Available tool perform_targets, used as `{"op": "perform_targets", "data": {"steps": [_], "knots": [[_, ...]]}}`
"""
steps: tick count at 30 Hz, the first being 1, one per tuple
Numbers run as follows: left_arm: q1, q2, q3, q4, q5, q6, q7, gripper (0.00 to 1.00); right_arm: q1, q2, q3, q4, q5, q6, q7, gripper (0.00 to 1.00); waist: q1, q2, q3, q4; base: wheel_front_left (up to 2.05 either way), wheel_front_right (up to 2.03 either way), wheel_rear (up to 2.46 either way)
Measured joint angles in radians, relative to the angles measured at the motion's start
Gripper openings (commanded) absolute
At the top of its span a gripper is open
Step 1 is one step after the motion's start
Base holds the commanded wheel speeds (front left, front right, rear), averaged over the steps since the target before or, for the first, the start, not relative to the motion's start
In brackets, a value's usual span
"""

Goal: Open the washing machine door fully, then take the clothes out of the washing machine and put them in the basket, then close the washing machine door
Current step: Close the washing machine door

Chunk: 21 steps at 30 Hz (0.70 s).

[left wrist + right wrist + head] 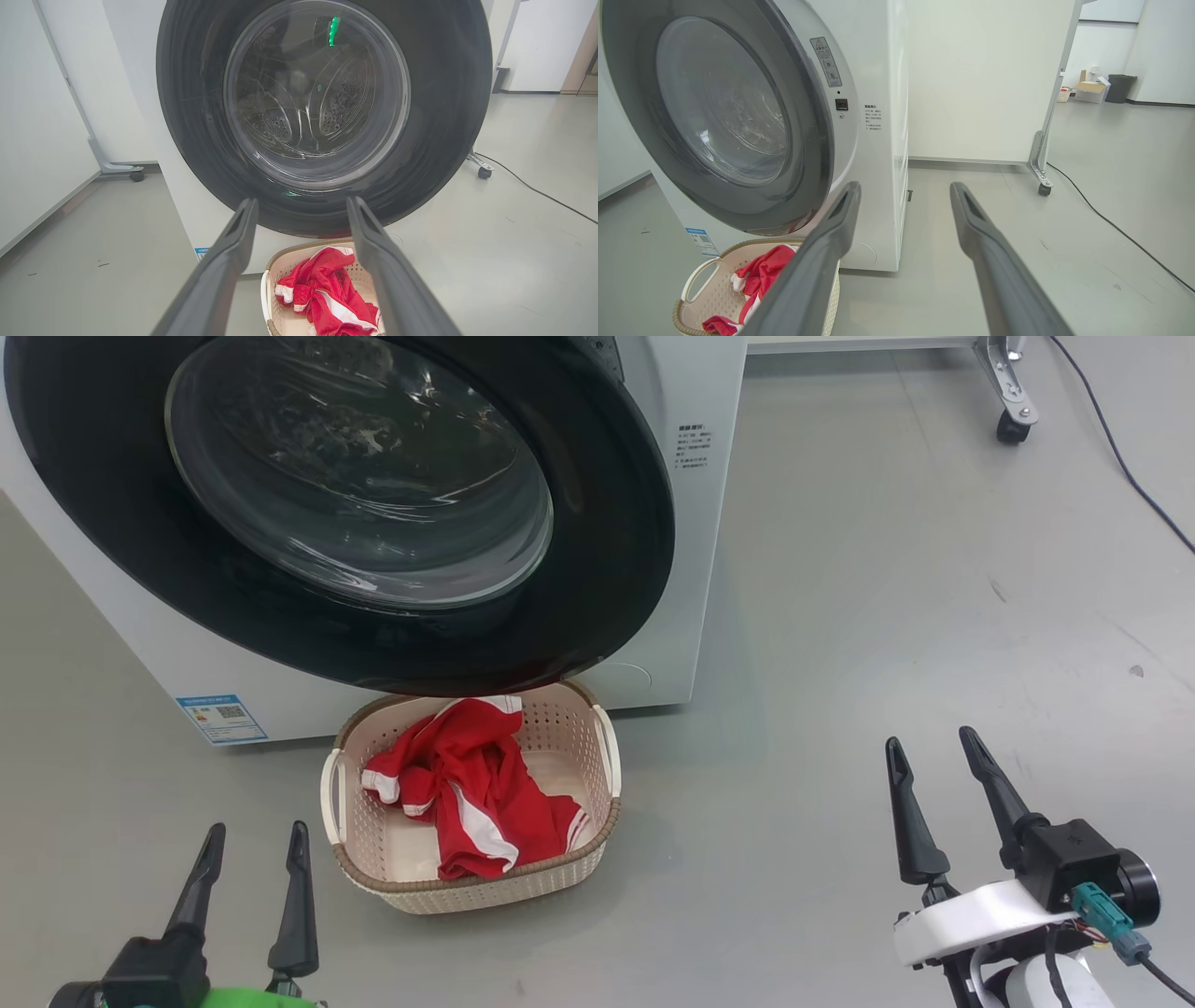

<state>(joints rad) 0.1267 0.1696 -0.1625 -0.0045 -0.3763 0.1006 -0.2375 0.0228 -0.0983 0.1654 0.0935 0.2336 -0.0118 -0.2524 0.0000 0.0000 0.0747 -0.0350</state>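
Left claw (pixel 258 828) and right claw (pixel 930 737) hover low, both released and empty, pointing forward. Ahead, the clothes (pixel 467 775), soft and light, lie heaped in the basket (pixel 611 817). Beyond, the stiff, glossy door (pixel 616 523) sits ajar on the washing machine (pixel 691 569). If it is unlatched, press its rim.

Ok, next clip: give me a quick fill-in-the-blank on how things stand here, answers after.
1. The red clothes lie inside the cream ___.
2. That container stands on the floor just below the washing machine, under its round black ___.
3. The left pincer and the right pincer are both ___ and hold nothing.
Missing words: basket; door; open.
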Motion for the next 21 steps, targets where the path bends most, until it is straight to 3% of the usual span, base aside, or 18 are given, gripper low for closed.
{"op": "perform_targets", "data": {"steps": [11,12,13,14,15,21], "knots": [[0.0,-0.026,0.003,0.004,0.031,0.008,0.0,1.0,0.007,0.001,0.005,-0.003,0.0,0.0,0.0,1.0,0.0,0.0,-0.004,0.007,0.0,0.0,0.0],[0.0,-0.027,0.003,0.004,0.032,0.008,0.0,1.0,0.007,0.001,0.005,-0.004,0.0,0.0,0.0,0.9,0.0,0.0,-0.004,0.008,0.0,0.0,0.0],[0.0,-0.029,0.004,0.004,0.035,0.008,-0.001,1.0,0.007,0.001,0.005,-0.006,0.0,0.0,0.0,0.47,0.0,0.0,-0.004,0.008,0.0,0.0,0.0],[0.0,-0.029,0.004,0.004,0.035,0.008,-0.001,1.0,0.007,0.001,0.005,-0.007,0.0,0.0,0.0,0.15,0.0,0.0,-0.004,0.009,0.0,0.0,0.0],[0.0,-0.03,0.005,0.004,0.035,0.008,-0.001,1.0,0.007,0.001,0.004,-0.008,0.0,0.0,0.0,0.0,0.0,0.0,-0.004,0.009,0.0,0.0,0.0],[0.0,-0.038,0.007,0.004,0.052,0.009,-0.001,1.0,0.007,0.001,0.005,-0.012,0.0,0.0,0.0,0.0,0.0,0.0,-0.003,0.013,0.0,0.0,0.0]]}}
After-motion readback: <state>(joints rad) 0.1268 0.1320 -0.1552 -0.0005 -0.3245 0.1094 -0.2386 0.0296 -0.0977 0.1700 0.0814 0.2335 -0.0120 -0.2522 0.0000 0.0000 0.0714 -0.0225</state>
